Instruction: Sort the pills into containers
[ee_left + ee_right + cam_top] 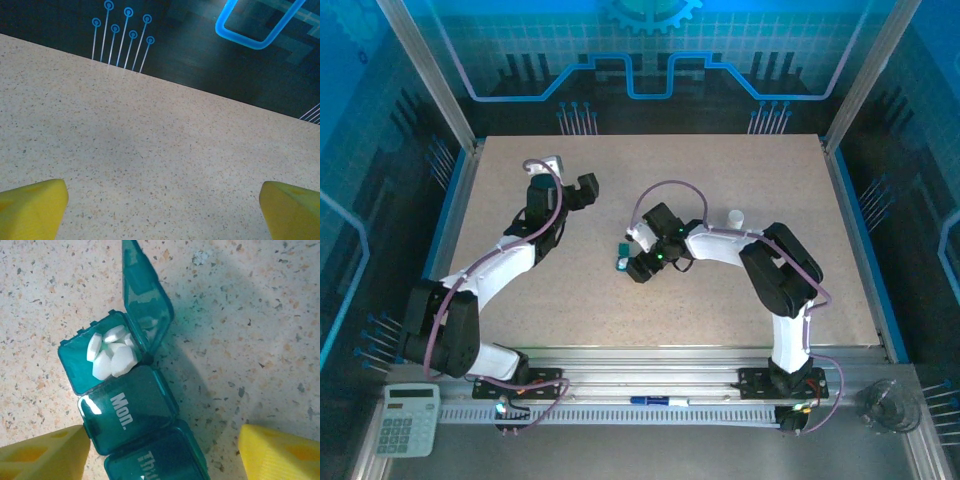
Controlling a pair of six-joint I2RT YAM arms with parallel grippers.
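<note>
Two white-and-black robot arms reach over the pale speckled bench [720, 310] in the overhead view. The left arm's fingers [585, 188] hang over bare surface in the far left part. The right arm's fingers [642, 262] sit near the middle, just beside the small teal-green rectangular plastic pill box [623, 260]. A small white cylindrical bottle [736, 217] stands just behind the right forearm. On the near rail lie a pale grey calculator [407, 420] and a blue-and-white pen [660, 401].

From the left wrist, the left arm's fingers [32, 207] (both tipped in yellow) are spread wide with nothing but speckled bench between them.

From the right wrist, the pill box [127, 410] lies flat on the bench. Its end compartment is uncovered, with the lid [145, 300] tipped up, and holds a heap of white pills [112, 359]. The next lid, marked "Mon.", is closed. The right arm's fingers [42, 455] stand apart, one on each side of the box's lower end. One finger is just beside the "Mon." compartment (contact is unclear), and the other is well clear, so nothing is pinched.
</note>
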